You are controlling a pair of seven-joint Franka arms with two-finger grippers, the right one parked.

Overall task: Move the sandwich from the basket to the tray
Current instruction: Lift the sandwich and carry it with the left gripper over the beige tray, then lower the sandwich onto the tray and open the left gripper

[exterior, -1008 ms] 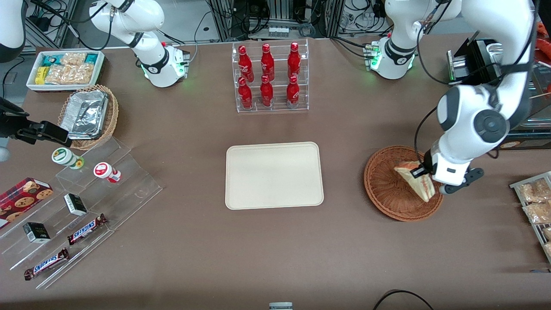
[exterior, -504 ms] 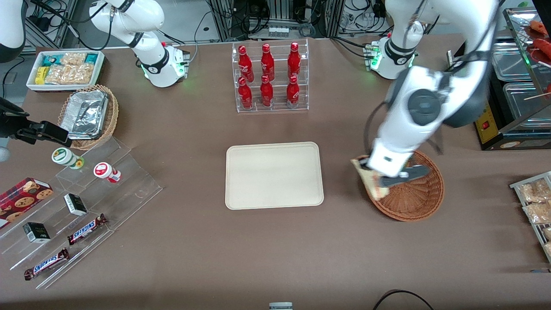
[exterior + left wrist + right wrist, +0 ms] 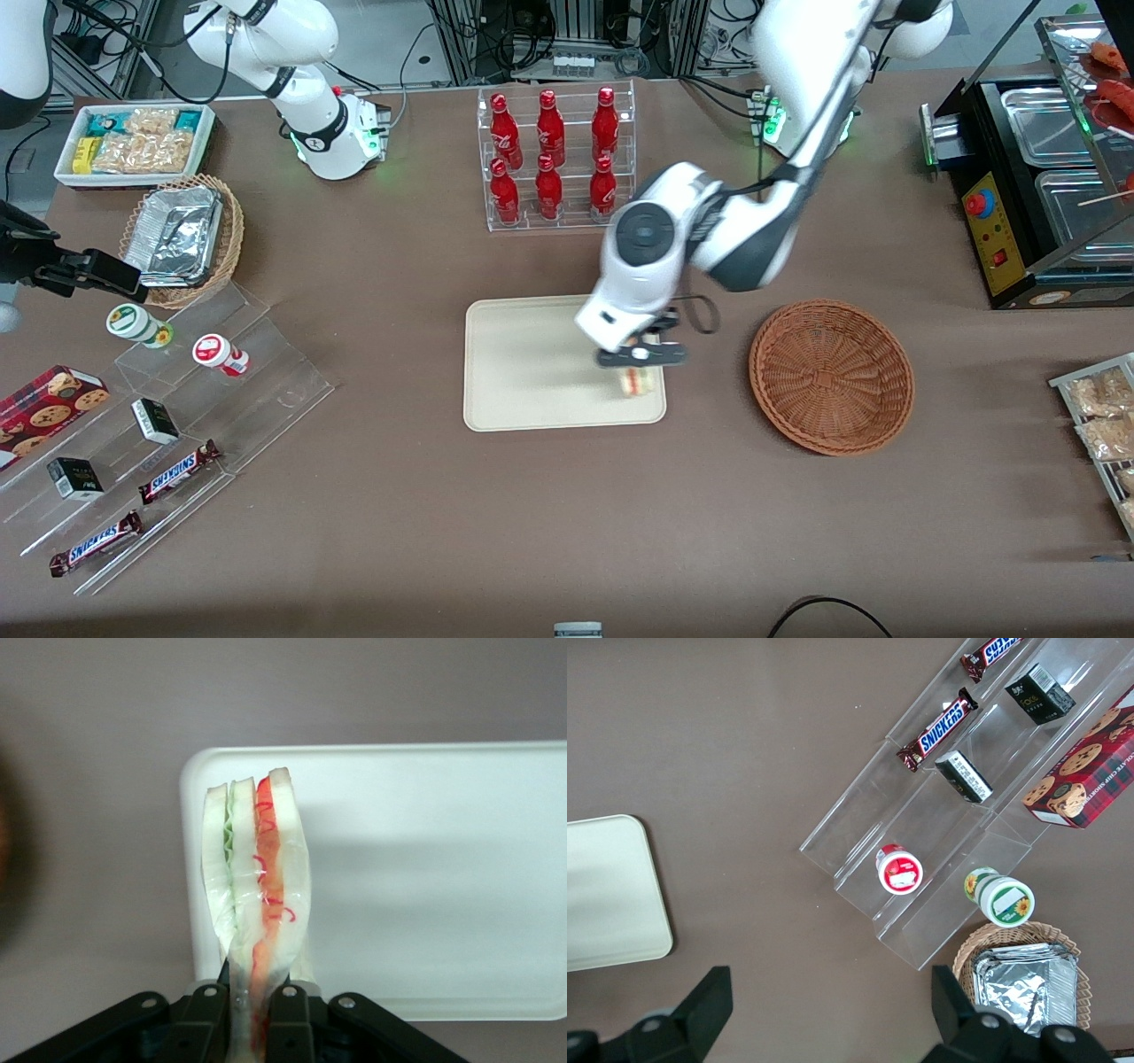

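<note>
End effector now moves over the tray, at the tray's end nearest the basket, clamped on the sandwich. Compare your earlier front views: a second ago it was down in the basket with the wedge between its fingers; half a second ago it was crossing the basket rim on the tray side; now it has cleared the gap of bare counter and arrived above the tray. The basket is empty in the front view.

Left wrist view confirms the grip: the two black fingers pinch the sandwich at its narrow end, with the pale bread and its green, orange and red layers standing out edge-on from the end effector. The tray lies under it, and the wedge is over its flat inner surface, toward the basket side.

You can read the transfer leg as still under way; lift is complete, carry and release are not. The sandwich does not touch the tray surface yet; it still hangs clear above it.

Judgement for the next step: the wedge sits close to the tray's edge, so a release here risks it tipping onto the rim. Consider a small shift toward the tray's middle, then lowering before you let go.
</note>
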